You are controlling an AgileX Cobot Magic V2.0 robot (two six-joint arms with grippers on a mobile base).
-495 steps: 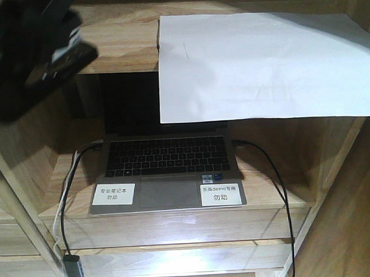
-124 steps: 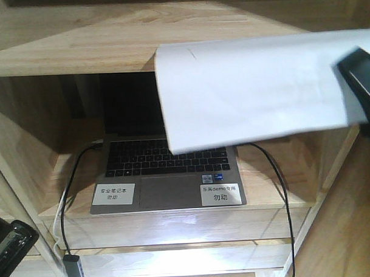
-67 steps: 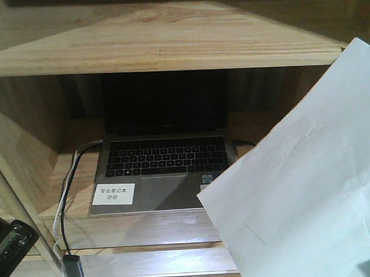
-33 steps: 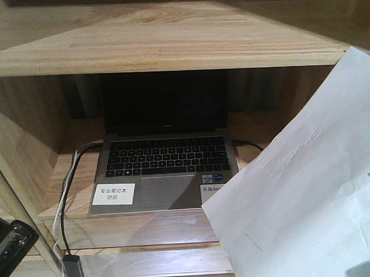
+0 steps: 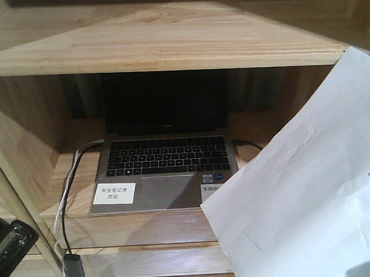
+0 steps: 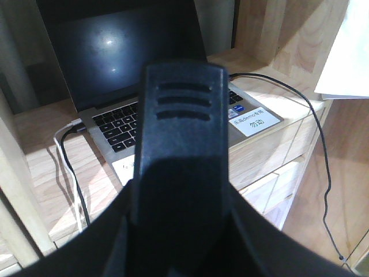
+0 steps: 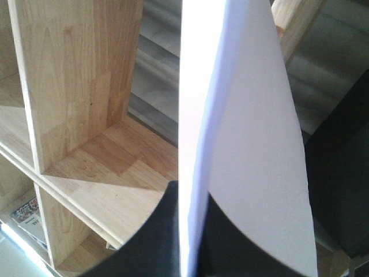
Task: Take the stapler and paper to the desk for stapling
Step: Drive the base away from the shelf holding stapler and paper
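The black stapler (image 6: pixel 179 115) juts up between the jaws of my left gripper (image 6: pixel 180 231), which is shut on it; three slots show near its tip. The left arm's black end (image 5: pixel 9 251) sits in the bottom left corner of the front view. The white paper (image 5: pixel 309 201) hangs tilted at the lower right, in front of the shelf unit. In the right wrist view the paper (image 7: pixel 253 144) stands edge-on, pinched by my right gripper (image 7: pixel 190 236), whose black fingers (image 7: pixel 161 242) press on both sides. A corner of the paper (image 6: pixel 346 63) shows in the left wrist view. The desk is out of view.
An open laptop (image 5: pixel 168 169) with two white labels sits in the shelf compartment, under the wooden top shelf (image 5: pixel 169 36). Black and white cables (image 5: pixel 65 203) run off its left side and a black cable (image 6: pixel 323 150) off its right. Wooden shelf walls (image 7: pixel 75 75) stand close to the right gripper.
The paper swung down from in front of the top shelf to the lower right; in the last half second it barely shifted. The left gripper with the stapler dropped from top left to bottom left.
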